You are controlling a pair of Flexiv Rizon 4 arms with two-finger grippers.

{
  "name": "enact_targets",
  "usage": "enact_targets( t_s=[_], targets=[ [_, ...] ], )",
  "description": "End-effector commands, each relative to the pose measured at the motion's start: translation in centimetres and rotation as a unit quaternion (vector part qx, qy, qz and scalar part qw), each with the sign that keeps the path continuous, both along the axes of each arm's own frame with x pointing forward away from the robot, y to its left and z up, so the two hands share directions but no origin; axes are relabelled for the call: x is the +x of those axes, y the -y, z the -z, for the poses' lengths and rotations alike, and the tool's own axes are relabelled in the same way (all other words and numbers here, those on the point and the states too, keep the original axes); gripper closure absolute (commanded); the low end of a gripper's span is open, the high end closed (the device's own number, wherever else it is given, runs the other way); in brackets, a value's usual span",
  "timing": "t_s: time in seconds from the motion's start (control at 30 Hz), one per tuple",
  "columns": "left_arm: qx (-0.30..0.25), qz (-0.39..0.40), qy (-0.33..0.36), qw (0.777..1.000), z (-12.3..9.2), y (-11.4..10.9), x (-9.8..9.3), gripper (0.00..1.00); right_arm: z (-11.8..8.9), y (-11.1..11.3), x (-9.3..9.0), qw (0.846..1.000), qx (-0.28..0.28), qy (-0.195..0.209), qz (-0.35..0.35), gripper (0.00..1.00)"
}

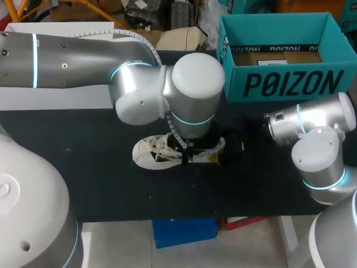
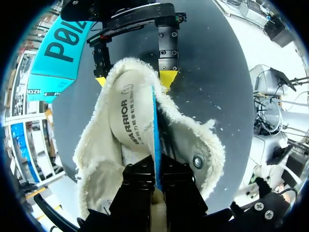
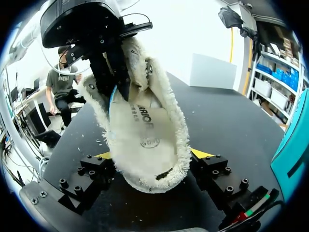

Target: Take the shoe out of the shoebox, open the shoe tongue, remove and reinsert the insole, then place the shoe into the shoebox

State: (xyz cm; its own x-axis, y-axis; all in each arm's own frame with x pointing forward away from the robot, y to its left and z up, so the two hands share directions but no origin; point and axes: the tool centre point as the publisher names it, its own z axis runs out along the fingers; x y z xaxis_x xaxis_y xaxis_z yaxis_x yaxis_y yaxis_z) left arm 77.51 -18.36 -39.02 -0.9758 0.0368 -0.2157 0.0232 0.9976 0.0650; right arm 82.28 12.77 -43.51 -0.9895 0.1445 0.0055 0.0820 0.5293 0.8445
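- My left gripper [image 2: 156, 176] had its two black fingers pressed together on the blue edge of the insole [image 2: 128, 116], clamped on it from both sides; the yellow tips in its wrist view were my right gripper's.
- The insole stood partly up out of the shoe's opening, printed face showing, with its far end still down inside the heel.
- My right gripper [image 3: 152, 154] sat at the heel end, its fingers wide apart, one yellow tip against each side of the fleecy collar, so it gripped the shoe [image 1: 156, 153] between them.
- In the head view the shoe lay at the middle of the frame, pale toe pointing left, heel to the right, laces loose, largely covered by my left arm [image 1: 83, 61], which came in from the upper left.
- My right arm [image 1: 318, 151] entered from the lower right and reached towards the heel.
- The shoe was on the dark table [image 1: 83, 167]; whether its sole rested fully on the surface, I could not tell.
- The teal shoebox [image 1: 279, 84] stood open at the upper right of the head view, well apart from the shoe.
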Motion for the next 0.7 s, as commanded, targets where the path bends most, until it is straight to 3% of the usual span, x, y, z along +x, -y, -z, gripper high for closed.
enact_targets(
  t_s=[0.03, 0.57, 0.7],
  targets=[
    [-0.006, 0.002, 0.001, 1.000, -0.7, -0.6, -0.7, 1.00, 0.4, -0.2, 0.5, 1.000, 0.000, 0.000, 0.002, 1.00],
    [-0.056, -0.001, 0.020, 0.998, -1.6, -1.8, 0.8, 1.00, 0.4, -0.2, 0.5, 1.000, 0.000, 0.000, 0.002, 1.00],
    [-0.075, 0.028, 0.033, 0.996, -1.3, -1.3, 1.4, 1.00, 0.4, -0.2, 0.5, 1.000, 0.000, 0.000, 0.002, 1.00]
  ],
)
